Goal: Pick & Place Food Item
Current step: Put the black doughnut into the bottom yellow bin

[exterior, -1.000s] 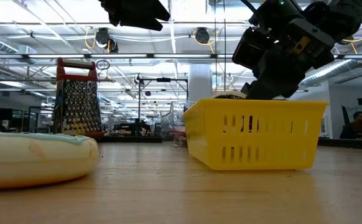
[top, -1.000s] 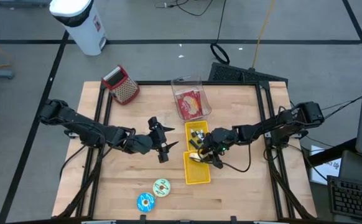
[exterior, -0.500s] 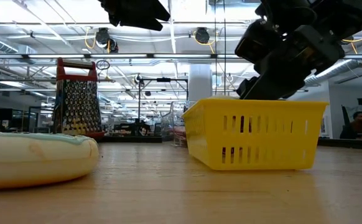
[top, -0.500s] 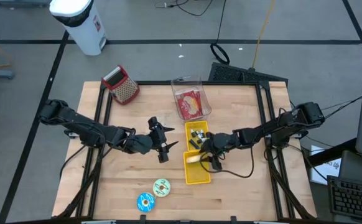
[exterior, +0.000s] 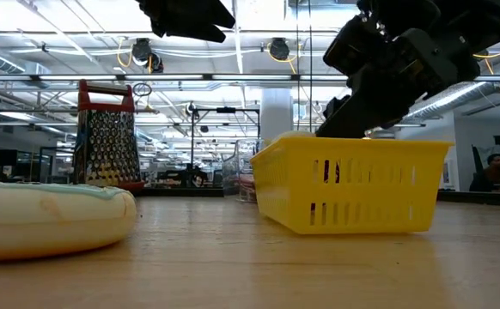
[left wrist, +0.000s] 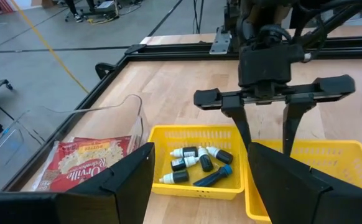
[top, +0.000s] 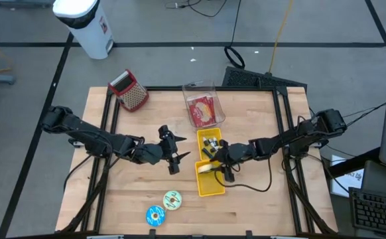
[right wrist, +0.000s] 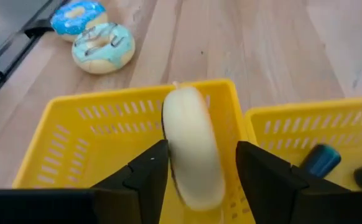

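On the near part of the wooden bench [top: 259, 199] lie two iced donuts side by side, a blue-iced donut [top: 155, 215] and a pale green-iced donut [top: 172, 199], both well apart from the arms. Beyond them, near the bench's middle, an empty yellow basket [top: 211, 182] stands end to end with a second yellow basket [top: 210, 141] that carries small bottles [left wrist: 193, 163]. The right gripper [top: 214, 166] reaches in over the near basket from the right, and its fingers [right wrist: 145, 175] are parted around a cream-coloured donut [right wrist: 192, 144] standing on edge between them, just over the basket's end wall where the two baskets meet. The left gripper [top: 177, 153] hangs above the bare bench just left of the baskets, its fingers [left wrist: 131, 176] spread wide and holding nothing. Farther back, touching the far end of the bottle basket, a clear plastic bin [top: 201, 105] holds a red popcorn packet [top: 202, 110]. A box grater [top: 129, 90] with a red top lies toward the far left corner of the bench. On the floor beyond the bench stands a white bin [top: 87, 24].
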Action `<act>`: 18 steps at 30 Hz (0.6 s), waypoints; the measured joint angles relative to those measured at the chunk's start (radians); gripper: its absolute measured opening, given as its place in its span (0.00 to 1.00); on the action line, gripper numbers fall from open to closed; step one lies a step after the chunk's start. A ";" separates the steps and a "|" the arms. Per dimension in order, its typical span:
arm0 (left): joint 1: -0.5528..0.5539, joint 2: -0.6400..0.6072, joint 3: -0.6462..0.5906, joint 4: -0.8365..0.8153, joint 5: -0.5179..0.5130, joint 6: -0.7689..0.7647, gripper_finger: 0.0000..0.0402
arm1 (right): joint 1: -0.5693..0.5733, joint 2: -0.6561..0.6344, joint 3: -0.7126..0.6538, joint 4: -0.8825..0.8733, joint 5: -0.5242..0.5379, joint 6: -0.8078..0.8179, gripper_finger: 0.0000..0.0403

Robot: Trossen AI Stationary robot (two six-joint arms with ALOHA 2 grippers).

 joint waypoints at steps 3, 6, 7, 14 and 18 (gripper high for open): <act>0.000 0.000 0.000 0.000 0.000 0.000 0.64 | 0.007 0.000 0.000 0.017 0.032 -0.027 0.43; 0.000 0.000 0.000 0.000 0.001 0.000 0.64 | 0.010 0.000 0.000 0.026 0.089 -0.072 0.43; 0.000 0.000 0.000 0.000 0.001 0.000 0.64 | 0.013 0.000 0.000 0.027 0.107 -0.089 0.43; 0.000 0.000 0.000 0.000 0.002 0.001 0.64 | 0.021 0.000 0.000 0.046 0.169 -0.145 0.43; 0.000 0.000 0.000 0.000 0.002 0.001 0.64 | 0.020 0.000 0.000 0.047 0.169 -0.148 0.43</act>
